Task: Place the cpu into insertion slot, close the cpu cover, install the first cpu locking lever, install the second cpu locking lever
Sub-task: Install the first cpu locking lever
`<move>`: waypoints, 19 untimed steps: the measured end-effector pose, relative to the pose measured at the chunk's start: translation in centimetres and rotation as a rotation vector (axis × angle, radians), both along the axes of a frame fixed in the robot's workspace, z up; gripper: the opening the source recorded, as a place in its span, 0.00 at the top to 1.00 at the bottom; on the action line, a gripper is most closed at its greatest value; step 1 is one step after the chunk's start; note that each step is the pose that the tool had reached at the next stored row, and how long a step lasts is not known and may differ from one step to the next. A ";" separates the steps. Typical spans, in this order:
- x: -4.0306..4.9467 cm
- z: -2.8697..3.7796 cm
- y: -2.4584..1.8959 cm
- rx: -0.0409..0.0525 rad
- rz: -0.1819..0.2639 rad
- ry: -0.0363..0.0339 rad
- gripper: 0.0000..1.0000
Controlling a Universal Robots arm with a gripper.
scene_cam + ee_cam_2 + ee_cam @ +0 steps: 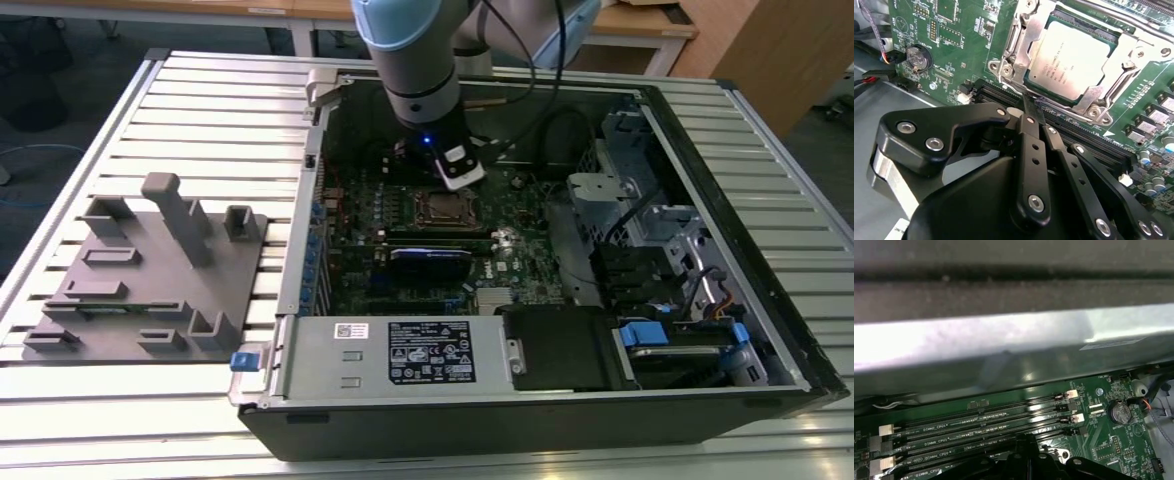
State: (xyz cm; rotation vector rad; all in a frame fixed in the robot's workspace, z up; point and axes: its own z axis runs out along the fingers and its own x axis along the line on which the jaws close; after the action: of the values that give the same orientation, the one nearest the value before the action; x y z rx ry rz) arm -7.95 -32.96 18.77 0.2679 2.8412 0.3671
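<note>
The cpu (1069, 60) lies flat in the insertion slot (441, 208) on the green motherboard (954, 30). Its dull silver top shows through the cut-out of the cpu cover (1029, 42), which lies down around it. My gripper (1029, 102) is shut, its black fingers (1030, 135) pressed together. The tips stand at the socket's edge, beside a thin metal lever rod (1054, 106). I cannot tell whether they touch it. In the exterior view the gripper (463, 180) hangs just behind the socket, inside the open computer case.
The case walls (307, 250) enclose the board. A labelled silver power-supply box (400, 352) sits at the front and a drive cage (627, 200) on the exterior view's right. Long memory slots (979, 422) run beside the socket. A grey fixture plate (147, 270) lies outside the case.
</note>
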 end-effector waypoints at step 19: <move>0.19 0.05 -0.37 0.0057 0.000 0.0004 0.90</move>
State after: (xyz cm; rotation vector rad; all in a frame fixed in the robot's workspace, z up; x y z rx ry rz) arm -7.75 -33.33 18.82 0.2692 2.8409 0.3753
